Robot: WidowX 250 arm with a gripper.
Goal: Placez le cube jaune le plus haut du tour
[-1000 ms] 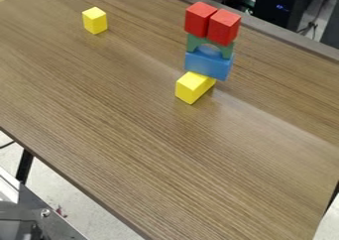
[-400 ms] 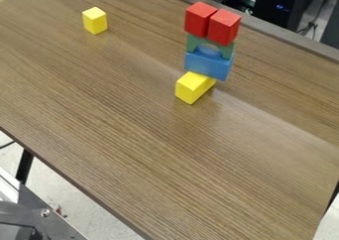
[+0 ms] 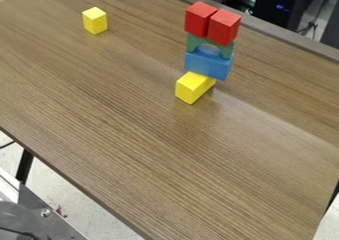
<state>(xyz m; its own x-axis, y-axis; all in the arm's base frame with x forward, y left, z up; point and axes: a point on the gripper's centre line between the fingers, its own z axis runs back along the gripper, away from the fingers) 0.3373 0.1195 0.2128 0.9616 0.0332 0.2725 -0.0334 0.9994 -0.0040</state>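
Jaws: cannot tell if closed
Yellow cube (image 3: 94, 21): well apart from block tower (image 3: 208, 64); grasping likely comes first
Tower top: then lower there

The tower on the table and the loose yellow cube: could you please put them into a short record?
Tower bottom: yellow block
Second level: blue block
Third level: green arch
Top: two red blocks, side by side
Loose piece: yellow cube, on the wooden table
Task state: cube not yet on tower
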